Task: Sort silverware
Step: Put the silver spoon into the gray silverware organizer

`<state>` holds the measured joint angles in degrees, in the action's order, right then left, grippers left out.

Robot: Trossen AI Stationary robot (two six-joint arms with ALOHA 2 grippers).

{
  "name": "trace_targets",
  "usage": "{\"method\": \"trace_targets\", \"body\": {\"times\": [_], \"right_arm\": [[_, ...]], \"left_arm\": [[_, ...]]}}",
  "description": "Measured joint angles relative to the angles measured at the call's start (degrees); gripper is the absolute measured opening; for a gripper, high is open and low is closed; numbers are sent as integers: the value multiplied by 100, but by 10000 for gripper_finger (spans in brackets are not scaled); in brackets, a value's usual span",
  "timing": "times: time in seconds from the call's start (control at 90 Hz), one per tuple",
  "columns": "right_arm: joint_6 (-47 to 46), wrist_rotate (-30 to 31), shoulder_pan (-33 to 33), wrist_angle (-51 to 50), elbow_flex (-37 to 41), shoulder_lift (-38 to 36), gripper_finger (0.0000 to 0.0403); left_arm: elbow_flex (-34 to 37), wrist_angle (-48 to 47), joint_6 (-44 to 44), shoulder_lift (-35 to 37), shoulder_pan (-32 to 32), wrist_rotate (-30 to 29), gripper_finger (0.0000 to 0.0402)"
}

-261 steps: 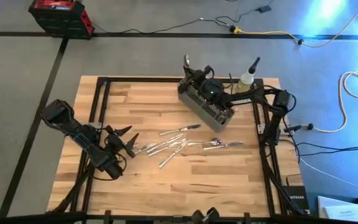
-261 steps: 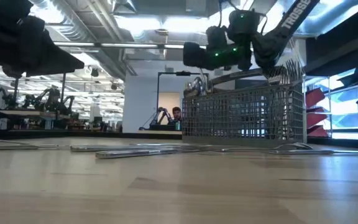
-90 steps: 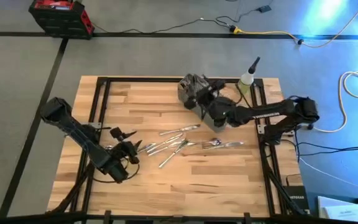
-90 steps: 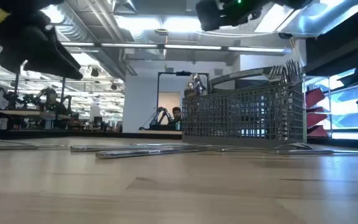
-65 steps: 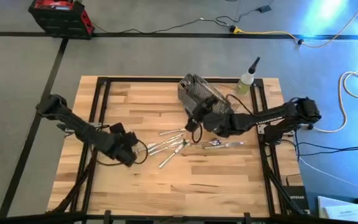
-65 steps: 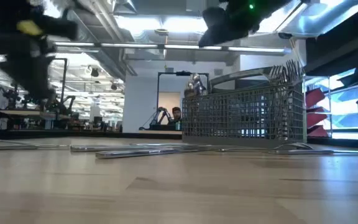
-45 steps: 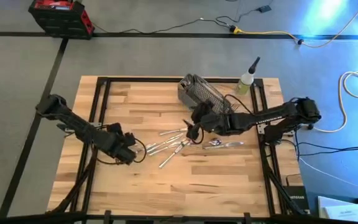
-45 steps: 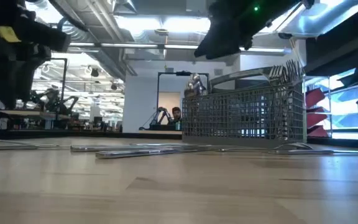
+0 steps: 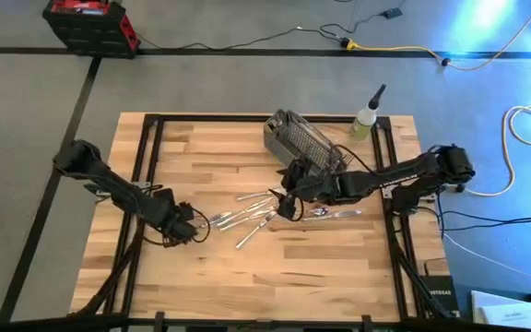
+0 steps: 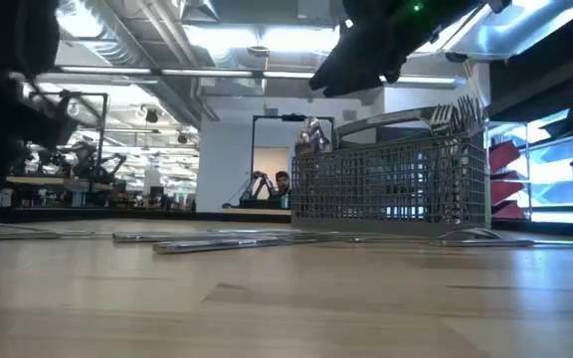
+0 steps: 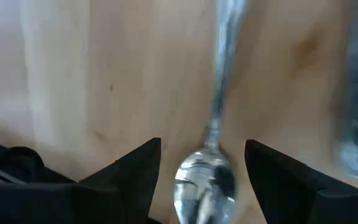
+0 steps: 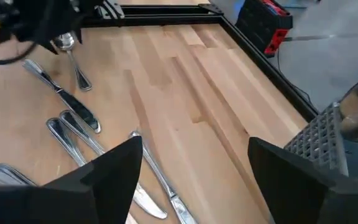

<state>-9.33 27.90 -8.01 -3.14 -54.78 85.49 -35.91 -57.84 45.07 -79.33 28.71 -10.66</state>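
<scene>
While the mesh basket (image 9: 302,143) stands at the table's far edge, loose silverware (image 9: 256,214) lies mid-table between both arms. Nearer its left end, the left gripper (image 11: 199,163), fingers spread, straddles a spoon (image 11: 205,182) whose handle runs straight ahead. The right gripper (image 12: 194,163), also spread, hovers over the right end.

arms: two dark, jointed, black cables alongside
fingers (image 12: 104,177): black, wedge-shaped
light: small green dot, upper right, low view

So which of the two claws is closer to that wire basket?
The right. The right gripper hovers over the scattered silverware just in front of the basket. The left gripper is down at the pile's left end, its open fingers around a spoon.
</scene>
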Motion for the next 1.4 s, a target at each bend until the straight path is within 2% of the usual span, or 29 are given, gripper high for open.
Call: {"method": "trace_targets", "body": {"times": [0.156,0.256,0.367,0.533,0.589,0.667,0.722,0.8,0.878,0.978,1.111,1.256,1.4], "right_arm": [[-78,2,9,2,0,0,275],[-91,4,10,7,2,0,275],[-91,9,9,25,2,2,275],[-93,1,9,21,2,2,275],[-118,-29,9,26,2,2,275],[-153,-314,9,59,2,2,275],[-111,-816,10,204,2,37,275],[82,-1614,-12,689,2,198,275],[381,-1957,-138,1427,2,479,275],[921,-1899,-339,2121,2,815,275],[1138,-1195,-590,2077,2,869,275],[1297,-645,-774,893,0,616,275],[1108,-594,-894,-727,0,343,275]], "left_arm": [[333,353,-71,50,4,44,215],[385,450,-215,46,-35,94,193],[399,553,-409,86,-101,219,140],[443,788,-846,297,-255,474,29],[447,815,-908,373,-327,520,11],[445,824,-913,483,-386,528,9],[400,826,-912,537,-411,457,5],[166,918,-911,602,-473,206,3],[-99,739,-953,617,-543,54,3],[-589,729,-1117,607,-686,-173,2],[-1283,282,-1463,610,-853,-873,2],[-2118,-27,-2584,615,-1394,-1749,2],[-3138,184,-4202,325,-2289,-2035,2]]}}
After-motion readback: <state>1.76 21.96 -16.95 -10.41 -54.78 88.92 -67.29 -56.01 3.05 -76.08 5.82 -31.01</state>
